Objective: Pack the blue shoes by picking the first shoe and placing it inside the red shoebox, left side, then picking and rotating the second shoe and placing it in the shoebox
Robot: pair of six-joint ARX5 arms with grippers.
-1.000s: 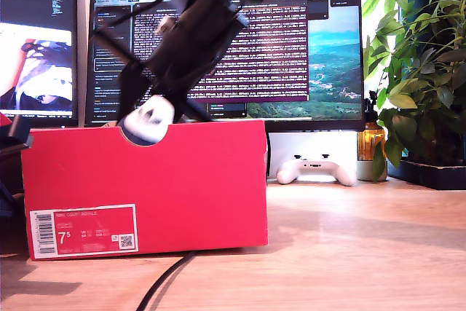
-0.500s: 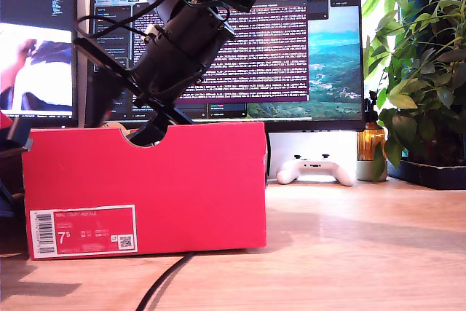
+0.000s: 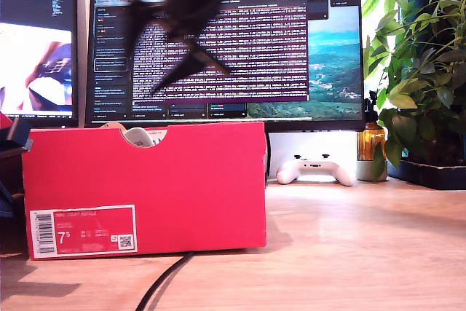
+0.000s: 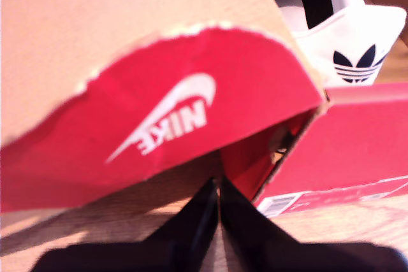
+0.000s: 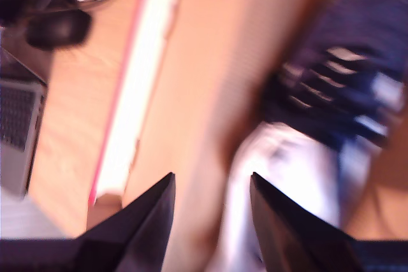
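Shoe [image 5: 331, 113] lying in red box [image 3: 204, 180]; our second gripper [image 5: 210, 211] above it, jaws apart, empty. Our first gripper [image 4: 218, 211] jaws together. Other shoe's whereabouts unclear.

first claw [image 4: 218, 205] closed, second claw [image 5: 210, 205] apparently agape

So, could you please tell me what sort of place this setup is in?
Probably a home or office computer desk: two lit monitors behind the bright red cardboard shoebox, a white game controller, and a leafy potted plant.
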